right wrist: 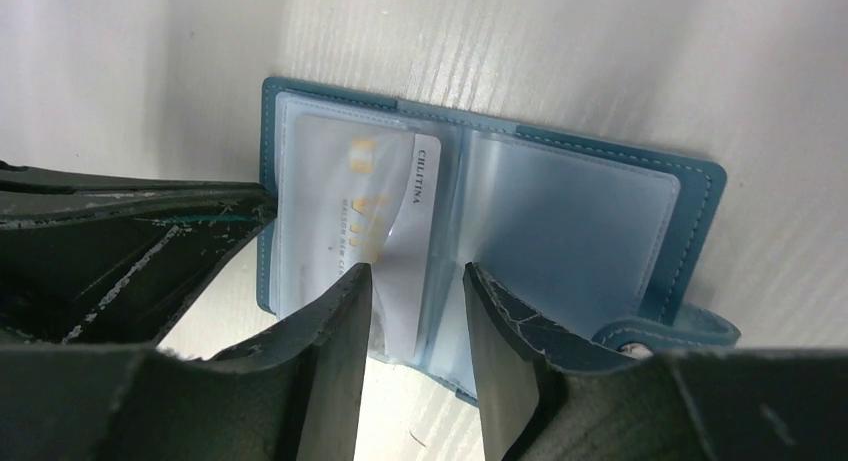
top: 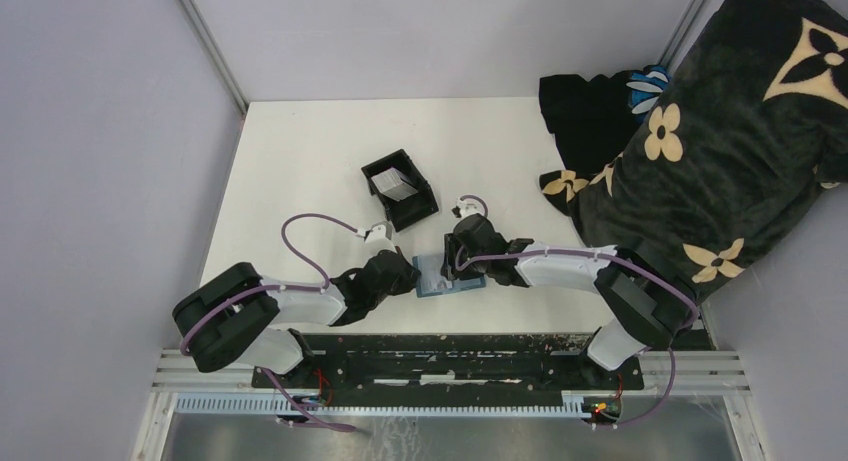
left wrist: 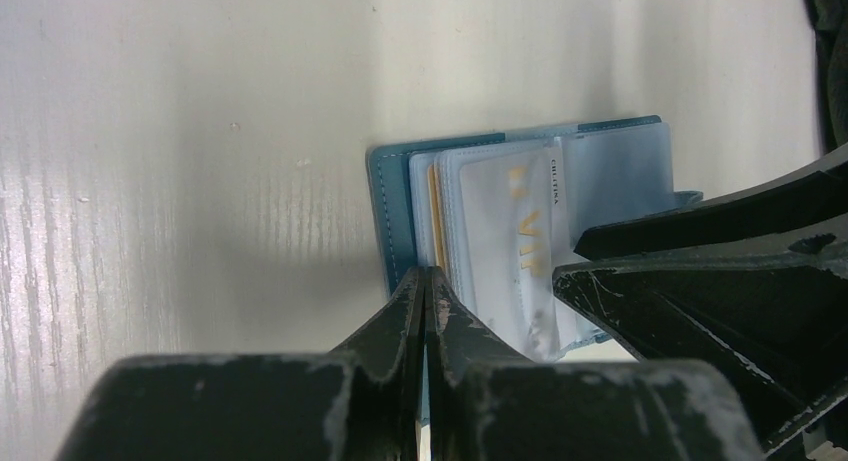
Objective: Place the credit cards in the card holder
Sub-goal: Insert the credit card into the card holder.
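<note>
The card holder (top: 450, 278) is laid open and flat close to the near edge of the bench (top: 300, 161), about midway along it, between the two claws. One card (right wrist: 340, 201) is seen slid into a clear sleeve on the page next to the left claw (left wrist: 425, 301). One corner of it appears to curl at the sleeve mouth, so it is judged not quite fully seated. The other credit cards (top: 397, 186) are seen as a pale grey stack in the black box (top: 415, 213), farther in from the near edge and apart from the holder. The task is therefore judged as begun, with one card placed and several left to be fetched and inserted.

The left claw is clenched on the outer edge of the card holder, and a thin pale sliver shows between its fingers, so the holder appears to be pinned open. The right claw (right wrist: 417, 281) is released, its jaws standing apart on either side of the card's end with nothing gripped.

The holder is teal-blue with pale stitching, a snap tab at one corner and several frosted sleeves. The card is white with gold lettering and small dark print along one edge. A thin yellow edge shows under the sleeves. Whether it is a second card cannot be told.
</note>
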Tool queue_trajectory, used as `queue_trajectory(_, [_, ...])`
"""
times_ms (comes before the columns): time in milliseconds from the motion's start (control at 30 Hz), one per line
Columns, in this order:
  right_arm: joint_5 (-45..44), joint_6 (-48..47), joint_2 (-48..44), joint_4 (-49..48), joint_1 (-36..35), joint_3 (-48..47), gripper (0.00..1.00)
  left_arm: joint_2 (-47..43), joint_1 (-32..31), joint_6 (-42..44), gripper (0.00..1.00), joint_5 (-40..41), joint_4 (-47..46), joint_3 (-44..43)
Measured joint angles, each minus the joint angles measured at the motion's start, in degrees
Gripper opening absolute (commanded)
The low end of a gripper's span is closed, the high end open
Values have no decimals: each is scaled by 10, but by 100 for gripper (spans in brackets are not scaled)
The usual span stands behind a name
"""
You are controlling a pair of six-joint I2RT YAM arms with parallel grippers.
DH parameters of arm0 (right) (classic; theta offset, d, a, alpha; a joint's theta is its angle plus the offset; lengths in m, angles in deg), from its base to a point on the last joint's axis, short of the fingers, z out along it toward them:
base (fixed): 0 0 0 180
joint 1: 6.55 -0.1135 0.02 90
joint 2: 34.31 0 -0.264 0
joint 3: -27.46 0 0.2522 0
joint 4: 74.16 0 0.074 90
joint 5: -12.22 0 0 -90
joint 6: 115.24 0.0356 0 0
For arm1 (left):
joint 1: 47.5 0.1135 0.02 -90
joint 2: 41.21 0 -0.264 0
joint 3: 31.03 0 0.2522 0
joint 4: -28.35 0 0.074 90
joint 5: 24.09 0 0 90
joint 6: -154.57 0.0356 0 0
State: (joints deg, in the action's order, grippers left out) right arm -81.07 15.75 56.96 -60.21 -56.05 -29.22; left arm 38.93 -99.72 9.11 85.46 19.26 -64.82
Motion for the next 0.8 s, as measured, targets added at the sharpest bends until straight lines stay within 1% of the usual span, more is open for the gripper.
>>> queue_trajectory(267, [-17, -6, -29, 38, -3, 0, 46, -4, 0, 0, 5, 0, 0, 3])
queue_trajectory(467, [-19, -8, -41, 45, -3, 0, 46, -7, 0, 0, 5, 0, 1, 5])
queue_trajectory(667, [-17, -10, -39, 47, -7, -2, 47, -7, 0, 0, 5, -1, 1, 5])
queue_trajectory(800, [-15, -13, -17, 48, -15, -20, 46, -7, 0, 0, 5, -1, 1, 5])
